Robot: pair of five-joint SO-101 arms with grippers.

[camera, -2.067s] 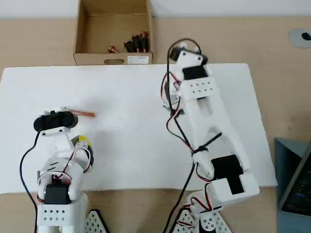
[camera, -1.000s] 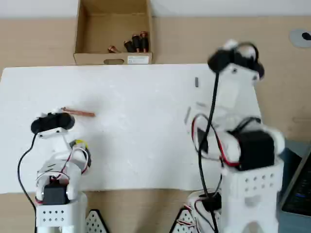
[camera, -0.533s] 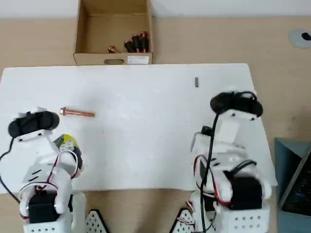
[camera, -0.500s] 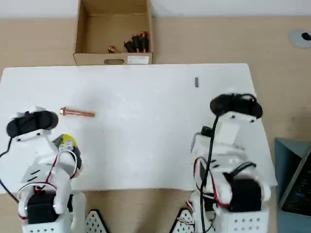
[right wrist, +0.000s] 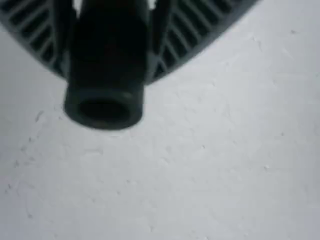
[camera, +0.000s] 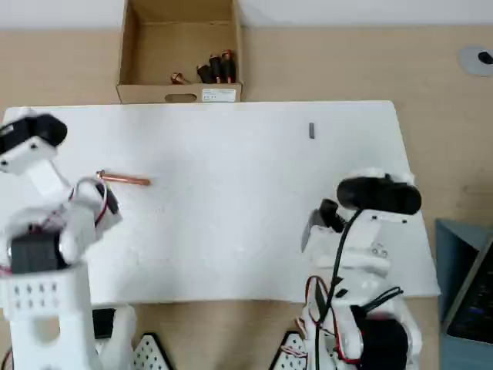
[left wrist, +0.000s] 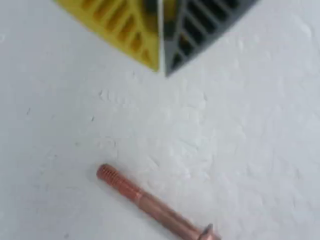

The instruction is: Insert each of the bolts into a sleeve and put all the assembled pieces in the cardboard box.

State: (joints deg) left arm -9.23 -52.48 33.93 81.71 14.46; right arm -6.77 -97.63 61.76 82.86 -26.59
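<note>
Left arm (camera: 46,231) swinging far-left, right arm (camera: 370,239) pulling back near-right. Left tool (left wrist: 161,67) closed, empty, hovering just beside copper bolt (left wrist: 150,205) lying on white mat (camera: 231,200), long axis left-right; left arm nearer. Right tool (right wrist: 107,45) gripping black sleeve (right wrist: 104,107), well apart.

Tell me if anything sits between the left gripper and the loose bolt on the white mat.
Nothing visible does. The left gripper is apart from the bolt, with only bare white mat between them.
</note>
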